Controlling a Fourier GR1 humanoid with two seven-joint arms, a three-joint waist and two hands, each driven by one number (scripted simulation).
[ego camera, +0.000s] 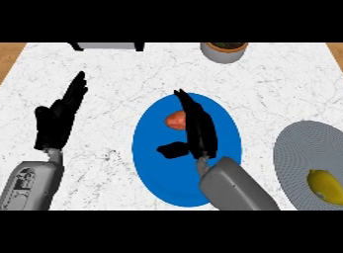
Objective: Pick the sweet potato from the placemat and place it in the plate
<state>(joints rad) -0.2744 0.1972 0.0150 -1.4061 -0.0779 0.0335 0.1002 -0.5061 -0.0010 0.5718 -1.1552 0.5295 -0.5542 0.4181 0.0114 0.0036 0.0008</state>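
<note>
Our right hand point(195, 129), fingers straight, is beside the potato point(176, 119); we should curl around it fully before lifting.

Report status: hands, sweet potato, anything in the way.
Right hand open over blue placemat, beside sweet potato, not gripping. Left hand open, resting at left. Plate at right already holds a lemon.

The small orange-brown sweet potato point(175, 119) is lying on the blue oval placemat point(153, 158), partly hidden, while the grey plate point(305, 148) is sitting well apart at the right
</note>
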